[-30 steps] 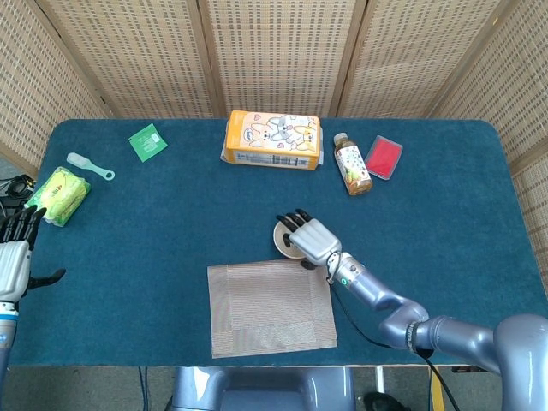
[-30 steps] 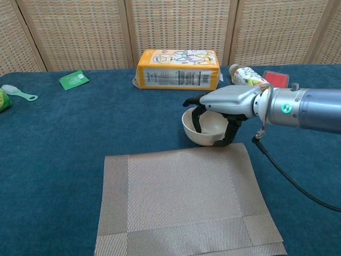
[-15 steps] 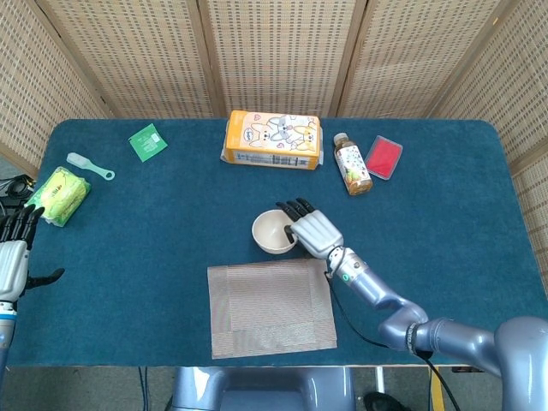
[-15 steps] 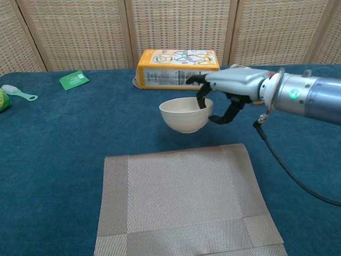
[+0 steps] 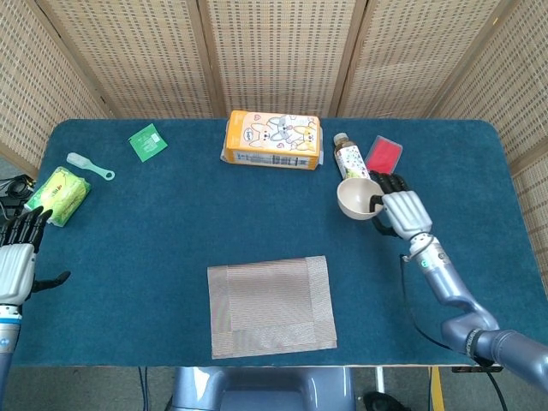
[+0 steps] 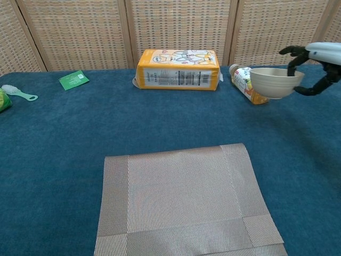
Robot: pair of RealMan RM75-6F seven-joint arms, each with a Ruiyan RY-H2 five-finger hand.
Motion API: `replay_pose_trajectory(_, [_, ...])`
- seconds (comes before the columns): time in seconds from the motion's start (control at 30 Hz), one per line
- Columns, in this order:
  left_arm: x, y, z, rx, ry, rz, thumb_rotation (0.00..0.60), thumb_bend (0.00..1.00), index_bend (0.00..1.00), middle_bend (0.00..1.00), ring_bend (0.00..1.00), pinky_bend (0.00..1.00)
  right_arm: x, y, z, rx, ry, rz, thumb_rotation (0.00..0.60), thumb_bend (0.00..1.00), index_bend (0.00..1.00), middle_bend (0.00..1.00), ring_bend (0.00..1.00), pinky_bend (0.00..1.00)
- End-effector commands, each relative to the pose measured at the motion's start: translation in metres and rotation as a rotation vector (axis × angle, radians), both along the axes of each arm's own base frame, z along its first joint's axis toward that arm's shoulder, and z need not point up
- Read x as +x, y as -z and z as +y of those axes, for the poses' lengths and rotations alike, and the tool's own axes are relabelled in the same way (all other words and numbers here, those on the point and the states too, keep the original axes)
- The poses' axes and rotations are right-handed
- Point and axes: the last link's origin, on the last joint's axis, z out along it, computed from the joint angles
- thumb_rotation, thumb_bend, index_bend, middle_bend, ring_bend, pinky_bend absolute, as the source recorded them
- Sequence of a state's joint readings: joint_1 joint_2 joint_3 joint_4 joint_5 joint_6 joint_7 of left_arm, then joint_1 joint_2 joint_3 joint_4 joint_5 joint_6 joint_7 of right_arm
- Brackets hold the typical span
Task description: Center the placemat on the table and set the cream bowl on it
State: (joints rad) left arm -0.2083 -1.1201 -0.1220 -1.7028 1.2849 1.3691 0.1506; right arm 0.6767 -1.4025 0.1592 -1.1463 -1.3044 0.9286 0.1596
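Note:
A beige woven placemat [image 5: 271, 305] [image 6: 186, 202] lies flat near the table's front edge, around the middle. My right hand [image 5: 396, 211] [image 6: 315, 64] holds the cream bowl [image 5: 358, 198] [image 6: 275, 82] by its rim, lifted above the table at the right, in front of the bottle. My left hand [image 5: 15, 257] hangs open off the table's left edge, holding nothing; the chest view does not show it.
An orange tissue pack [image 5: 272, 139] lies at the back middle, with a small bottle [image 5: 348, 159] and a red case [image 5: 384, 157] to its right. A green packet [image 5: 147, 142], a pale scoop [image 5: 89, 165] and a yellow-green pack [image 5: 58, 194] lie at the left.
My right hand lifted the cream bowl from beside the placemat's far edge and carried it up and to the right, near the bottle. The placemat and left hand stayed put.

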Motion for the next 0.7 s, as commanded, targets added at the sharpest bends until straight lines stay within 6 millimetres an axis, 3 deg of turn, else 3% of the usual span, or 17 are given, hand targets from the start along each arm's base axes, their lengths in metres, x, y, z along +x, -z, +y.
replay_pose_trajectory(0.03, [0.002, 0.002, 0.000, -0.009, 0.007, 0.002, 0.600, 0.00, 0.00, 0.00, 0.00, 0.00, -0.038, -0.004, 0.010, -0.006, 0.049, 0.052, 0.600, 0.62, 0.70, 0.00, 0.00, 0.00])
replay_pose_trajectory(0.57, [0.004, 0.000, -0.002, -0.009, 0.016, -0.007, 0.600, 0.00, 0.00, 0.00, 0.00, 0.00, -0.063, 0.010, -0.002, -0.031, 0.108, 0.156, 0.600, 0.62, 0.69, 0.00, 0.00, 0.00])
replay_pose_trajectory(0.67, [0.003, 0.000, -0.002, -0.012, 0.017, -0.007, 0.600, 0.00, 0.00, 0.00, 0.00, 0.00, -0.067, 0.011, 0.000, -0.017, 0.126, 0.161, 0.600, 0.60, 0.55, 0.00, 0.00, 0.00])
replay_pose_trajectory(0.7, [0.004, 0.001, -0.002, -0.013, 0.018, -0.007, 0.600, 0.00, 0.00, 0.00, 0.00, 0.00, -0.068, 0.010, 0.002, -0.005, 0.135, 0.158, 0.600, 0.54, 0.40, 0.00, 0.00, 0.00])
